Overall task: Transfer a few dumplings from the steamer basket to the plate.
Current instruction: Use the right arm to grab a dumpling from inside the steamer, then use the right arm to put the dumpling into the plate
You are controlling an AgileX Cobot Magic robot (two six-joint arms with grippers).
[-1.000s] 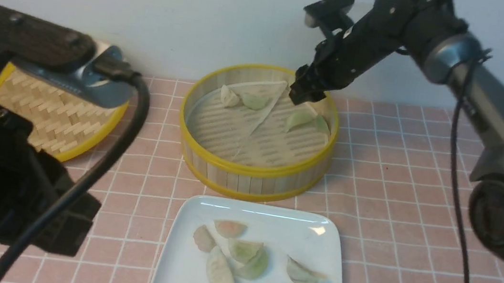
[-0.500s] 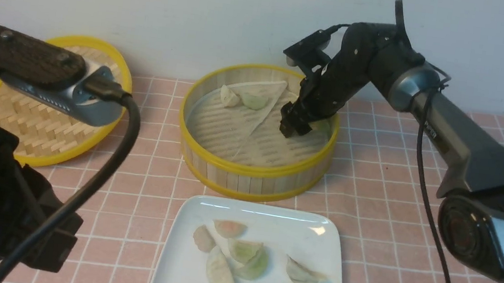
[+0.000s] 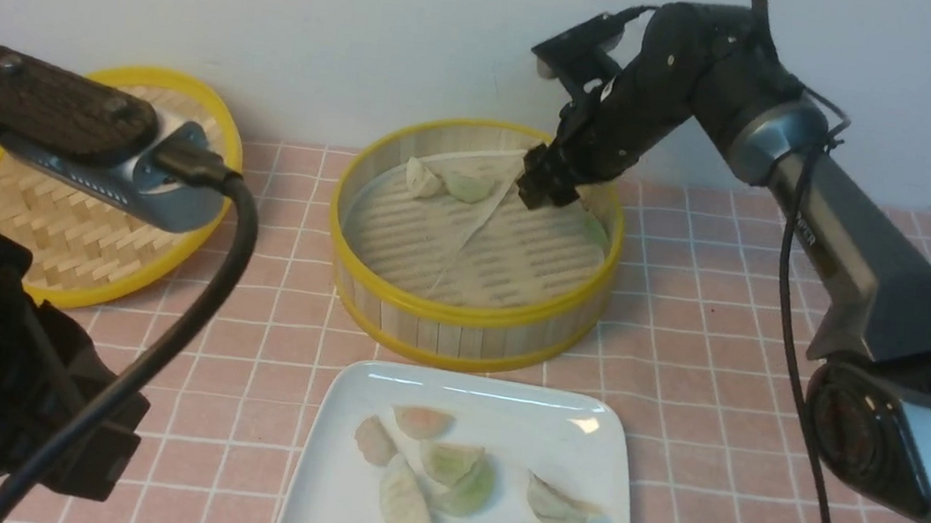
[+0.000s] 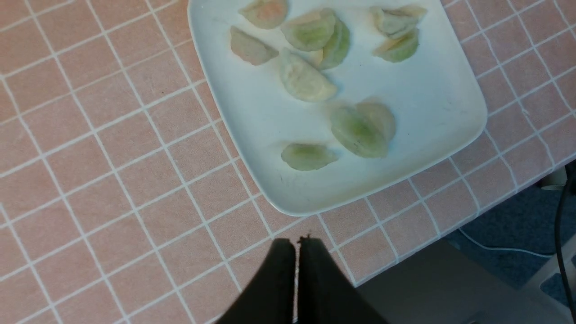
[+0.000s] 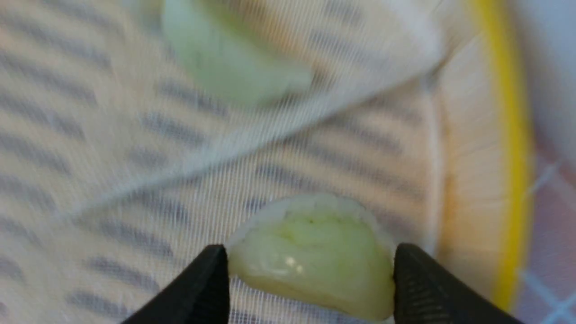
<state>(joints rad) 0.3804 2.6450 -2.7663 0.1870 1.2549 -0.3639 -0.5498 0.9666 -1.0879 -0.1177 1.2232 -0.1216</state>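
- The right gripper (image 5: 310, 270) had dipped to the basket floor half a second earlier and had now risen clear of it. Its jaws were clamped on the two ends of a pale green dumpling (image 5: 315, 252).
- The patch of floor on the right side of the basket (image 3: 458, 318) where that dumpling had lain was now bare. I judged the pick made, with the carry to the plate (image 3: 536, 408) as the next step.
- Three dumplings were left in the basket: one cream (image 3: 422, 178) and one green (image 3: 469, 186) side by side at the back, and one against the right wall (image 3: 599, 232), partly hidden.
- On the plate, just in front of the basket, the left wrist view showed ten dumplings. Two of them overlapped, so the count could be off by one.
- The left gripper (image 4: 297, 252) hung with its jaws together over the table (image 4: 90, 157), just off the plate's edge, holding nothing.
- There was one basket, one plate, and one woven lid (image 3: 79, 223) lying well off to the left.
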